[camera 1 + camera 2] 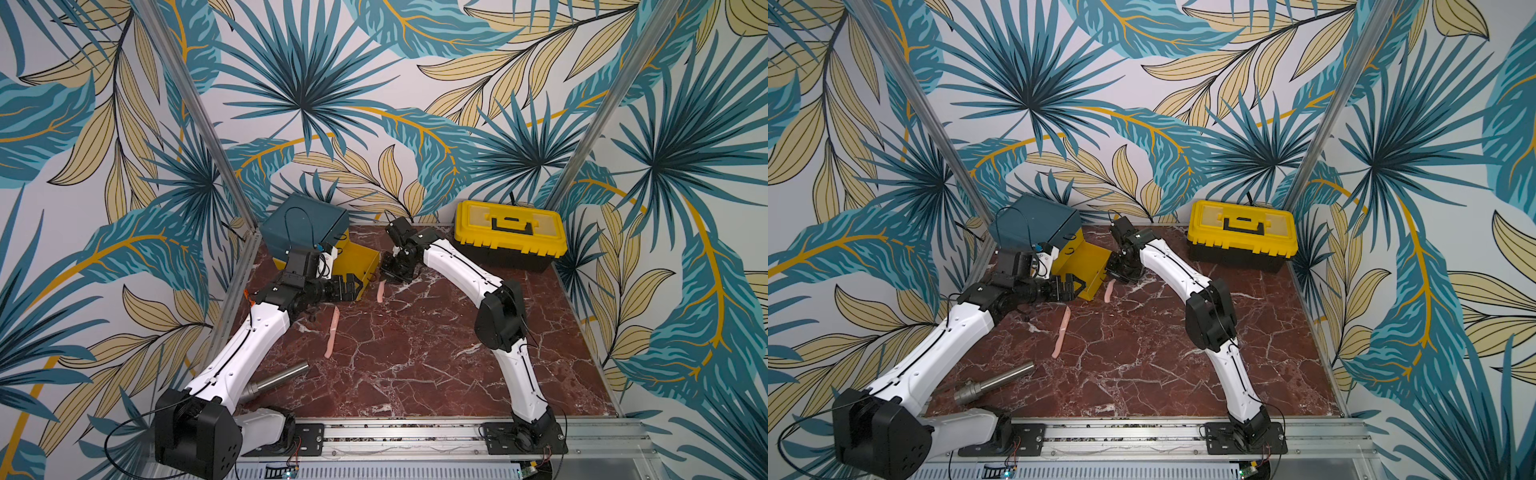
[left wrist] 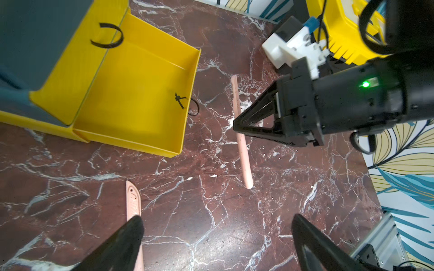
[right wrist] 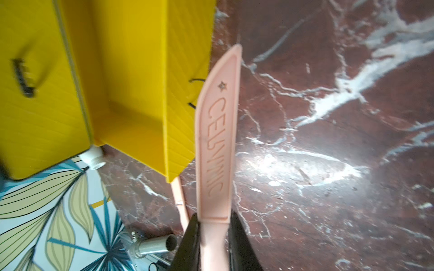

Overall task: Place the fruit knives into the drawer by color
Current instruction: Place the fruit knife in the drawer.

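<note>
The dark teal drawer chest (image 1: pixel 305 224) stands at the back left with one yellow drawer (image 1: pixel 357 257) pulled out and empty (image 2: pixel 131 93). My right gripper (image 1: pixel 388 270) is shut on a pink fruit knife (image 3: pixel 216 140), gripping where blade meets handle (image 3: pixel 215 225). The knife is just beside the open drawer's front wall, seen in both top views (image 1: pixel 1109 291). A second pink knife (image 1: pixel 332 334) lies flat on the marble. My left gripper (image 2: pixel 217 220) hovers open and holds nothing, by the drawer's front corner (image 1: pixel 351 286), with one finger (image 2: pixel 131 234) over that lying knife (image 2: pixel 133 201).
A yellow toolbox with a black handle (image 1: pixel 509 232) sits at the back right. A shiny steel cylinder (image 1: pixel 278 380) lies near the front left beside my left arm. Patterned walls enclose the red marble tabletop (image 1: pixel 415 353) on three sides.
</note>
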Robot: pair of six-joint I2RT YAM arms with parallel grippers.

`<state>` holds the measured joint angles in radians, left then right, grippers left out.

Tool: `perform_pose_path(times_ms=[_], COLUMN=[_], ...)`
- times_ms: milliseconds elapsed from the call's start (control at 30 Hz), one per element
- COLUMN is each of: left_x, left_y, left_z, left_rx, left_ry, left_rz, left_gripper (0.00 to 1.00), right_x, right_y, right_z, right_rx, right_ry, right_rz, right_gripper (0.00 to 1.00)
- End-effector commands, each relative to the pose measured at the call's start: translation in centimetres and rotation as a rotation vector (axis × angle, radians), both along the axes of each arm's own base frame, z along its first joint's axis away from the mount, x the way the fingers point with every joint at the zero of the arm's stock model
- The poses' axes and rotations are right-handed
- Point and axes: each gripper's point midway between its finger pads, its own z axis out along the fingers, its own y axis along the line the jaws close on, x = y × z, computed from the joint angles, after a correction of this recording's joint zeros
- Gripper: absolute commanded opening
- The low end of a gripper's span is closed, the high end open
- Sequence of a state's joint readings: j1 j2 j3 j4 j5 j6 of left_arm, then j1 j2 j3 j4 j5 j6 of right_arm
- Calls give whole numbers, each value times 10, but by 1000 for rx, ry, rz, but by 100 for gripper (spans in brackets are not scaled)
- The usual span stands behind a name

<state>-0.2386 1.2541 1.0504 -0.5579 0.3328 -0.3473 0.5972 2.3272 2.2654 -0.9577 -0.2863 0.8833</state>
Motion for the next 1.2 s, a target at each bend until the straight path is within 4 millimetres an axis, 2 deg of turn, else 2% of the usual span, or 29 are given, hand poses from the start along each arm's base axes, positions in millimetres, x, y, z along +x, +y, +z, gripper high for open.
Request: perform_pose_path(times_ms=[0, 100, 267, 367, 467, 567, 633, 733, 900, 1000, 1100, 1167], left_x=[6, 5, 3, 0, -4, -9, -13, -19, -29, -27, -22, -19], left_y=[7, 9, 13, 12, 13, 11, 11, 11, 22, 31, 38, 42], left_z=[3, -2, -9, -11, -17, -21, -25, -33, -55, -64, -72, -77], left_rx=[18, 21, 23, 19, 20, 17, 15, 18, 102, 182, 257, 301], left_ry=[-7, 6, 26, 39, 64, 87, 109, 151, 253, 285, 332, 382], left_rz=[17, 22, 33, 27, 23, 12, 9, 7, 22, 15, 0, -1], left_gripper=[100, 100, 100, 100, 100, 100, 100, 100, 100, 100, 100, 100], right_x=[15, 25, 33, 39, 42, 44, 44, 42, 36, 24, 10, 0], right_y=[22, 37, 55, 67, 76, 84, 84, 85, 77, 66, 54, 47], right_z=[8, 17, 5, 8, 5, 7, 7, 12, 35, 43, 50, 53], right_rx=[85, 144, 214, 266, 302, 340, 340, 351, 348, 330, 305, 290], right_ry=[-28, -55, -19, -42, -33, -44, -43, -48, -95, -106, -115, -116], right_rz=[14, 20, 13, 21, 26, 47, 51, 69, 100, 118, 142, 162], right_gripper=[0, 0, 1, 7, 19, 49, 63, 72, 77, 79, 86, 98])
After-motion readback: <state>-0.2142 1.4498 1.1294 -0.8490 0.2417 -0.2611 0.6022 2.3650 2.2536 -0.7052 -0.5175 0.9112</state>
